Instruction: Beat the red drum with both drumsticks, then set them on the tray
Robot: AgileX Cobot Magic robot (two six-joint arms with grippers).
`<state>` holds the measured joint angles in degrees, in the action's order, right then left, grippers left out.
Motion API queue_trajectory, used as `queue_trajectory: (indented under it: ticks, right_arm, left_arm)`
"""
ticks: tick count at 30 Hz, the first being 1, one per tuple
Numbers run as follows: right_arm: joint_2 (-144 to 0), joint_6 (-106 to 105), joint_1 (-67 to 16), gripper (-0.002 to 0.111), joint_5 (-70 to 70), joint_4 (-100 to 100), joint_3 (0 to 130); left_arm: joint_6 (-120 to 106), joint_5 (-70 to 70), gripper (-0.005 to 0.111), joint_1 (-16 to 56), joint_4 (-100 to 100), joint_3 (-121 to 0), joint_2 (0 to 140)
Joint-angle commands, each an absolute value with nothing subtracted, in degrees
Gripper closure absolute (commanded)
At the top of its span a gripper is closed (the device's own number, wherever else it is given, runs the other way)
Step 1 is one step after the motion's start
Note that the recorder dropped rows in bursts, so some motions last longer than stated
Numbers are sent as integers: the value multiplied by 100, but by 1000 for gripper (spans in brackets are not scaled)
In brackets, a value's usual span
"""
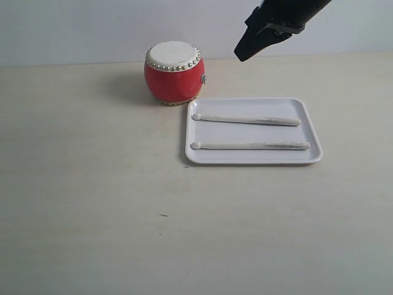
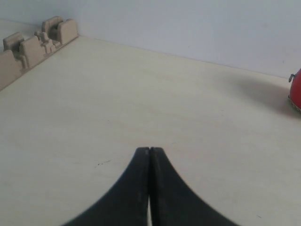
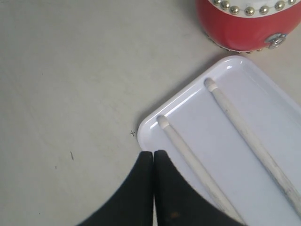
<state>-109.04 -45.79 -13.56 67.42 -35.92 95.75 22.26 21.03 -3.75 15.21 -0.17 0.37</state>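
The right hand (image 1: 241,56) hangs clenched and empty above the far edge of the desk (image 1: 92,184), its dark fingers pressed together, just behind the white tray (image 1: 252,161). The left hand (image 2: 149,149), likewise clenched on nothing, hovers over bare desk well to the side, with only a sliver of the red drum (image 1: 174,74) showing in its own camera. A row of beige blocks (image 2: 37,44) lines the desk's edge beyond it.

On the tray lie the front drumstick (image 1: 249,145) and the rear drumstick (image 1: 245,120), parallel and apart, rounded tips pointing toward the drum's side. The drum stands upright on the desk, just off the tray's far corner.

The sticks look light, stiff and slim, and being round they will likely roll on the glossy tray floor if nudged off-centre. They lie flat, so the fingers would have to open and straddle the shaft crosswise, pads reaching down to the tray. The best hold appears to be toward the butt end, away from the tip, leaving length to swing onto the skin. The tray itself seems light and slick enough to slide under a scraping approach. The drum looks small and may shift if struck hard. Gentle taps on the centre of the skin seem wisest.
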Motion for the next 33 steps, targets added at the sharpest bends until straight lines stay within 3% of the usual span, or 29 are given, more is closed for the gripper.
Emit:
queue_trajectory:
  ticks: [1, 13, 18, 25, 33]
  right_arm:
    - [-10621, -4590, -1334, 108, 6713, -3643, 9580]
    - [-9623, -4674, -1334, 108, 6557, -3643, 9580]
    - [-9081, -3335, -1334, 108, 5981, -3243, 9275]
    - [-7851, -2654, -1334, 108, 4344, -2548, 7411]
    - [-5265, -2532, -1334, 108, 1544, -2446, 4301]
  left_arm:
    - [2191, 2120, 107, -391, 1472, 0, 0]
    - [2191, 2120, 107, -391, 1472, 0, 0]
    - [2163, 2120, 107, -391, 1472, 0, 0]
    - [2163, 2120, 107, -391, 1472, 0, 0]
    - [2156, 2120, 107, -391, 1472, 0, 0]
